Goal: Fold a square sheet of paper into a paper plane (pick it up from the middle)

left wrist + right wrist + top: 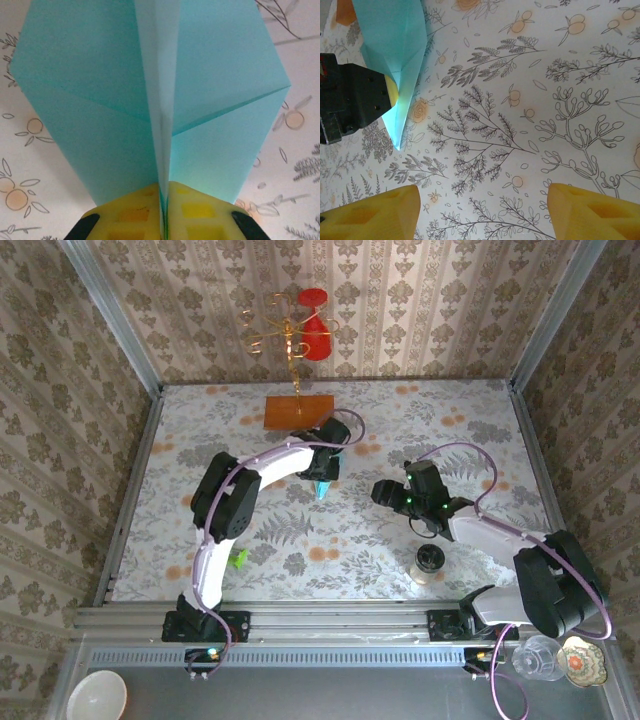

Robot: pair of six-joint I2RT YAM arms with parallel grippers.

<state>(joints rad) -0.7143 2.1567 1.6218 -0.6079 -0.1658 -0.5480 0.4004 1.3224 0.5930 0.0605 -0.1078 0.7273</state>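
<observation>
The light-blue paper plane hangs from my left gripper, whose yellow fingers are shut on its centre crease, with both wings spreading away from the pads. From above, the plane pokes out under the left gripper near the table's middle. In the right wrist view the plane points its nose down toward the table at upper left. My right gripper is open, well apart from the plane, nothing between its yellow fingertips. From above, the right gripper sits right of the plane.
An orange wooden board lies at the back, by a gold wire stand with red pieces. A small green cylinder lies near the left arm's base. A dark-lidded jar stands near the right arm.
</observation>
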